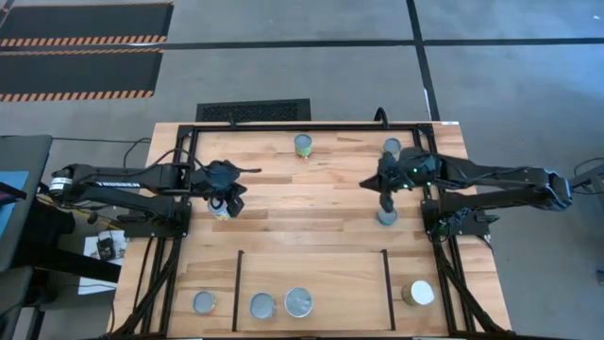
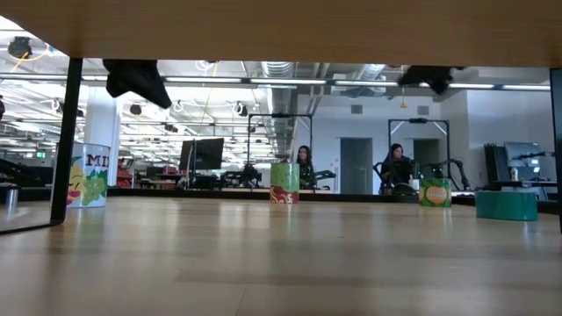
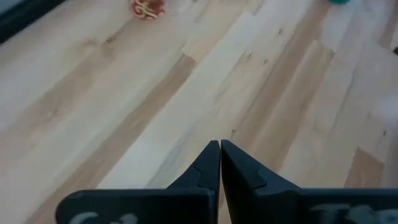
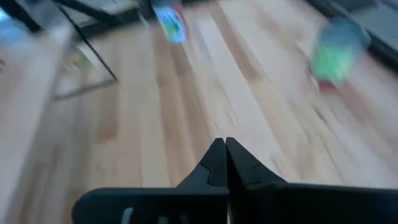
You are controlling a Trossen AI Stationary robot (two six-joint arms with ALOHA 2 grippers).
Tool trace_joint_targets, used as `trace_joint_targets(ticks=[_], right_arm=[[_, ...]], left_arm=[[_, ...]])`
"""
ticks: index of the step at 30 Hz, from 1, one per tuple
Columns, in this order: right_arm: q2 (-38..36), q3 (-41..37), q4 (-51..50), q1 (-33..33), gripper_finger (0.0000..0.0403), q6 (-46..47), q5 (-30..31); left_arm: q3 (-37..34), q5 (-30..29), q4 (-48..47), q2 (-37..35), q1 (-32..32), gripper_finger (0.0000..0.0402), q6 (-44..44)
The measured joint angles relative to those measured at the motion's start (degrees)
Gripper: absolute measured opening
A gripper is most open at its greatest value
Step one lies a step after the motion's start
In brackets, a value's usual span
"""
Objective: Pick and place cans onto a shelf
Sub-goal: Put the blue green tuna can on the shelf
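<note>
My left gripper [image 1: 228, 198] [image 3: 220, 143] is shut and empty, raised above the table, just beside a yellow-labelled can [image 1: 222, 212]. My right gripper [image 1: 386, 198] [image 4: 224, 140] is shut and empty, raised beside a grey-topped can [image 1: 387, 218]. Two more cans [image 1: 303, 144] [image 1: 392, 146] stand near the far edge. The shelf [image 1: 311, 269] is the wood section between two thin black bars at the near edge. Two cans [image 1: 262, 305] [image 1: 298, 302] stand in it. One can [image 1: 204, 302] stands left of it and a white-topped one [image 1: 419, 293] right of it.
A black metal frame [image 1: 311, 126] runs around the tabletop. The middle of the table [image 1: 311, 203] between the two grippers is bare wood. In the low view both grippers [image 2: 136, 81] [image 2: 430, 77] hang high above the boards, and people sit in the room behind.
</note>
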Motion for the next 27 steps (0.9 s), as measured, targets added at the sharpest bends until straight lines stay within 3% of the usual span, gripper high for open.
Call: trace_joint_targets(ticks=[10,18,27], right_arm=[[-0.44,0.0,-24.35,4.57,0.0034,10.22,5.58],[2.18,-0.96,-32.93,7.46,0.0103,17.18,7.22],[8.9,-3.15,-30.58,12.32,0.0203,21.55,9.36]], left_arm=[[-2.85,1.18,11.73,-0.48,-0.72,0.0,2.67],[-2.87,1.9,12.32,-0.48,-0.82,0.0,3.56],[-2.87,2.65,12.59,-0.48,-0.85,0.0,4.39]])
